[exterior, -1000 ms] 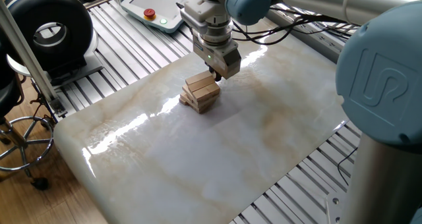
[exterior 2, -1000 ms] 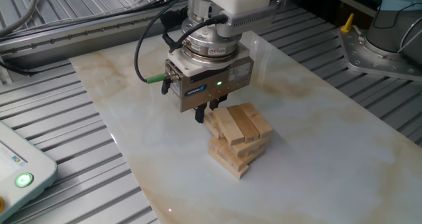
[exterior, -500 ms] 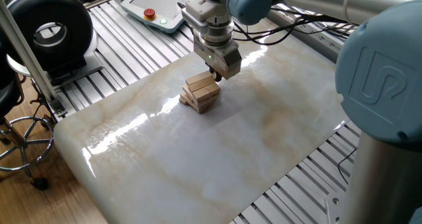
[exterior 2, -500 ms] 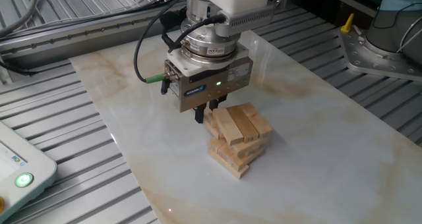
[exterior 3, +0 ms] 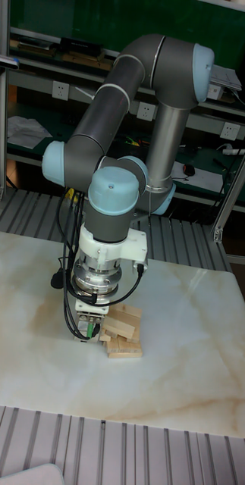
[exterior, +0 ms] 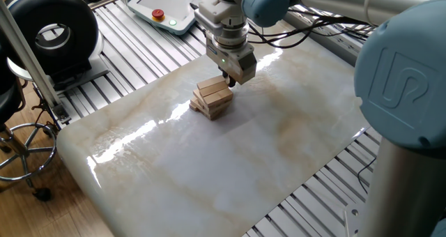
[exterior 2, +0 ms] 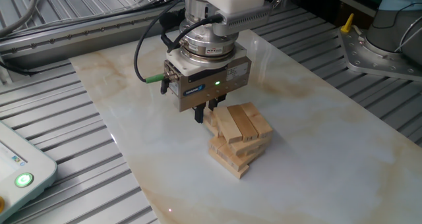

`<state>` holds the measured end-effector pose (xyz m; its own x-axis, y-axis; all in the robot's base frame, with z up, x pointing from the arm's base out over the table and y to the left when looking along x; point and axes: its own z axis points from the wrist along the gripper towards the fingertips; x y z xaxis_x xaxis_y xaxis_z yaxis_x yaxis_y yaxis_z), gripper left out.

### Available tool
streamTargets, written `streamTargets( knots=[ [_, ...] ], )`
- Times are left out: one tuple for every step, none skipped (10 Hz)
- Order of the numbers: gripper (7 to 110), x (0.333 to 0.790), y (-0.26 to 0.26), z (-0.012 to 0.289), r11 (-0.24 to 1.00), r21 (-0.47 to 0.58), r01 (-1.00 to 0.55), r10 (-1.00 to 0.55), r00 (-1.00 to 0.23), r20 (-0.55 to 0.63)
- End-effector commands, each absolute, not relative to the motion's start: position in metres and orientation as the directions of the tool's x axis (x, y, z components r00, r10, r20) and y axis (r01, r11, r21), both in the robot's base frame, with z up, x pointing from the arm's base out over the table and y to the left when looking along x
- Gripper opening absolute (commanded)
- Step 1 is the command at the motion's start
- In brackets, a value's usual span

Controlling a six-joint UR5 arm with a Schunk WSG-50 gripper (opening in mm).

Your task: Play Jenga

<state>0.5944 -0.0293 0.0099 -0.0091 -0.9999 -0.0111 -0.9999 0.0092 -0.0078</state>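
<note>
The Jenga (exterior: 212, 97) is a small stack of light tan wooden blocks in crosswise layers on the marble slab (exterior: 209, 174). Its lower layers are skewed, and some blocks stick out toward the front in the other fixed view (exterior 2: 241, 140). My gripper (exterior 2: 205, 110) hangs vertically at the stack's side, its dark fingertips level with the upper layers and close against the blocks. The fingers stand a little apart with the end of a block between them. In the tall fixed view the gripper (exterior 3: 98, 333) is left of the Jenga (exterior 3: 124, 333). Whether a fingertip touches a block is hidden.
A teach pendant (exterior: 164, 10) lies beyond the slab's far edge on the aluminium rails. A black round device (exterior: 52, 31) and a stool (exterior: 21, 150) stand off the table's left. The arm's large base (exterior: 411, 90) fills the right side.
The gripper has shifted very slightly along the stack's side. The blocks look the same.
</note>
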Motion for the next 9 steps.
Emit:
streamTargets(
  knots=[
    [7, 0.5942, -0.0320, 0.0103, 0.013, -0.009, -1.000, -1.000, -0.013, -0.023],
    [7, 0.5941, -0.0324, 0.0103, 0.013, -0.009, -1.000, -1.000, -0.013, -0.021],
    [7, 0.5941, -0.0331, 0.0105, 0.013, -0.010, -1.000, -1.000, -0.013, -0.020],
    [7, 0.5940, -0.0333, 0.0104, 0.012, -0.010, -1.000, -1.000, -0.012, -0.020],
    [7, 0.5940, -0.0335, 0.0104, 0.012, -0.010, -1.000, -1.000, -0.012, -0.020],
    [7, 0.5940, -0.0339, 0.0105, 0.012, -0.010, -1.000, -1.000, -0.012, -0.020],
    [7, 0.5938, -0.0349, 0.0104, 0.012, -0.010, -1.000, -1.000, -0.012, -0.020],
    [7, 0.5935, -0.0363, 0.0103, 0.012, -0.010, -1.000, -1.000, -0.012, -0.021],
    [7, 0.5930, -0.0384, 0.0104, 0.010, -0.010, -1.000, -1.000, -0.010, -0.021]
  ],
)
